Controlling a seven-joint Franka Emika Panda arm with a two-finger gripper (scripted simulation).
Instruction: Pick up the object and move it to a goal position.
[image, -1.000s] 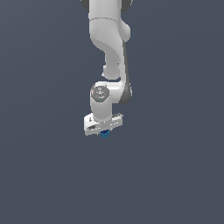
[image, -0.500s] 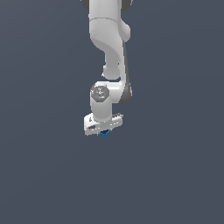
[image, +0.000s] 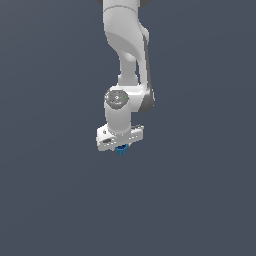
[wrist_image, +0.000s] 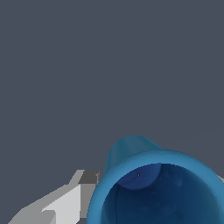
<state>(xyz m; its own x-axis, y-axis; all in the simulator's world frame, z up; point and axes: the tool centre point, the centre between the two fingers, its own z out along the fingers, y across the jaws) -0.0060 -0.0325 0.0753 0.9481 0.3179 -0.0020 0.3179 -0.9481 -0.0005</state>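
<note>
The object is a small blue cup (image: 121, 150) that peeks out just under my white gripper (image: 120, 145) in the exterior view, near the middle of the picture. In the wrist view the blue cup (wrist_image: 131, 151) fills the near corner, with its rim and dark hollow inside facing the camera. One grey-white finger (wrist_image: 65, 205) lies against its side, and a sliver of the other finger (wrist_image: 221, 178) shows at the picture's edge. The gripper is shut on the cup. Most of the cup is hidden by the hand in the exterior view.
A plain dark grey-blue surface (image: 200, 200) fills the background in both views. The white arm (image: 127, 45) comes down from the top of the exterior view. No other objects show.
</note>
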